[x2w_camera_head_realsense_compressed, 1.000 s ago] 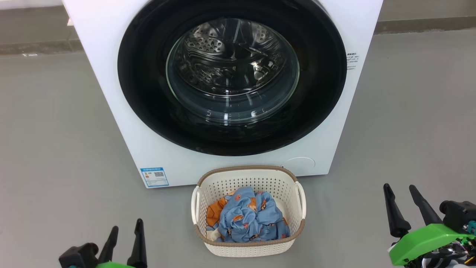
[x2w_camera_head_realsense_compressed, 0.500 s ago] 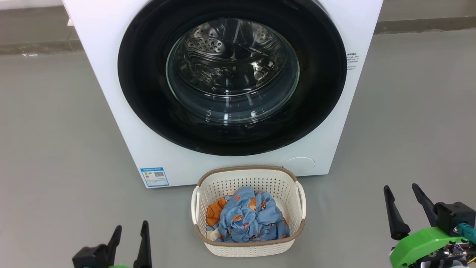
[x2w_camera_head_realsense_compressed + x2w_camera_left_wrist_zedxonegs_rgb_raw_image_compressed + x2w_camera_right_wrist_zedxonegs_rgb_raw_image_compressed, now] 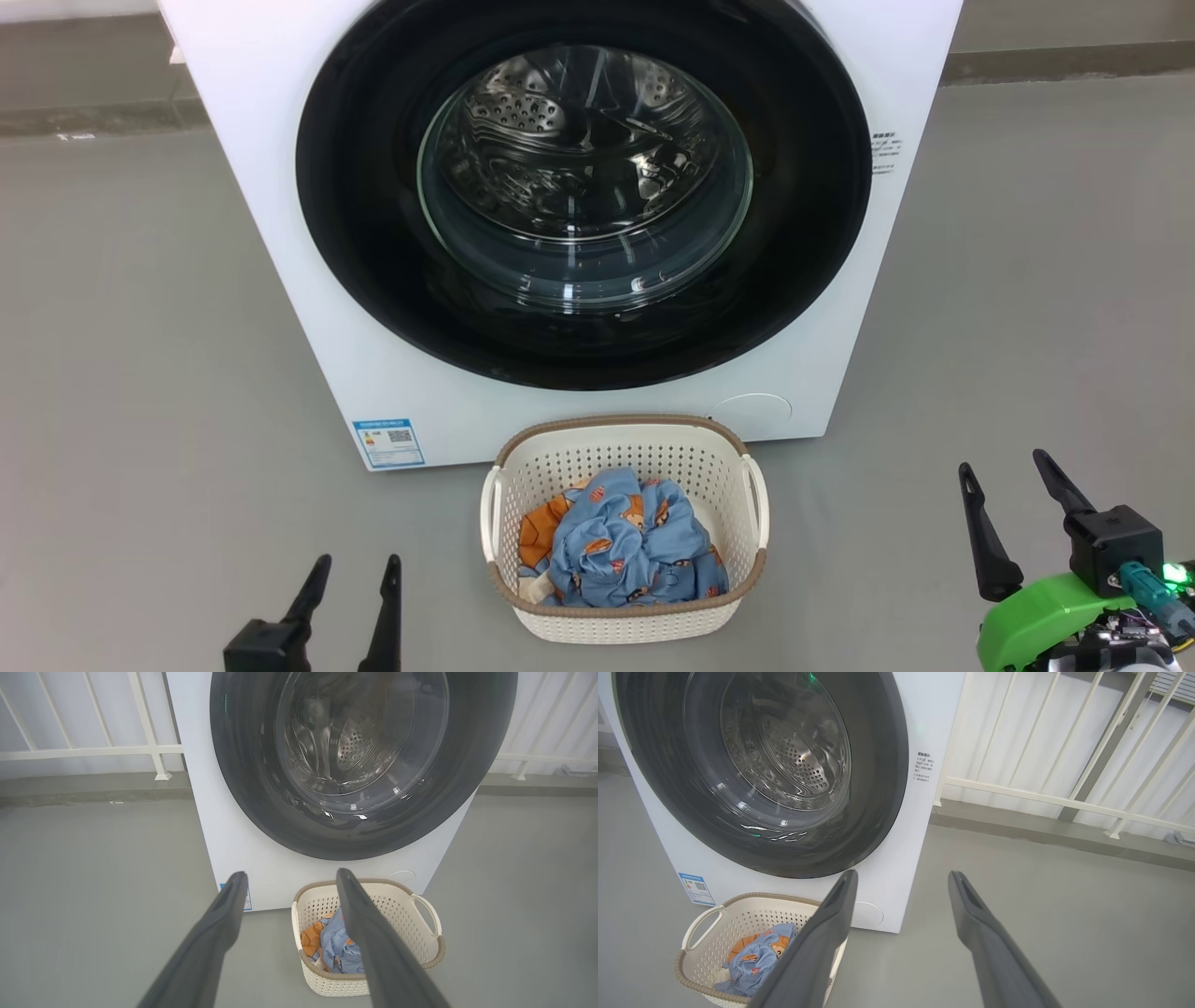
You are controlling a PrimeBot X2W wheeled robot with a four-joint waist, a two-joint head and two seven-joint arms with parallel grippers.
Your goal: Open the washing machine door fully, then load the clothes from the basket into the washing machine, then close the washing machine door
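The white washing machine [image 3: 280, 187] stands ahead with its round black door [image 3: 373, 308] closed flush; the steel drum shows through the glass window [image 3: 583, 177]. On the floor before it sits the cream basket [image 3: 624, 439] holding the light-blue, bear-printed clothes [image 3: 621, 546] with an orange piece. My left gripper [image 3: 355, 571] is open, low and left of the basket, holding nothing. My right gripper [image 3: 1008, 476] is open, right of the basket, also holding nothing. The left wrist view has the door [image 3: 261, 812] and basket [image 3: 420, 933] beyond the left gripper [image 3: 289, 879]; the right gripper [image 3: 901, 879] points past the machine's right corner.
Grey floor [image 3: 140, 327] spreads on both sides of the machine. A white railing [image 3: 1064, 798] runs along the wall behind and right of it. A blue label sticker [image 3: 387, 443] and a round lower cover [image 3: 752, 411] mark the machine's front.
My left gripper has slid right, toward the basket. My right gripper has risen slightly and its wrist has turned. Door, basket and clothes have not moved.
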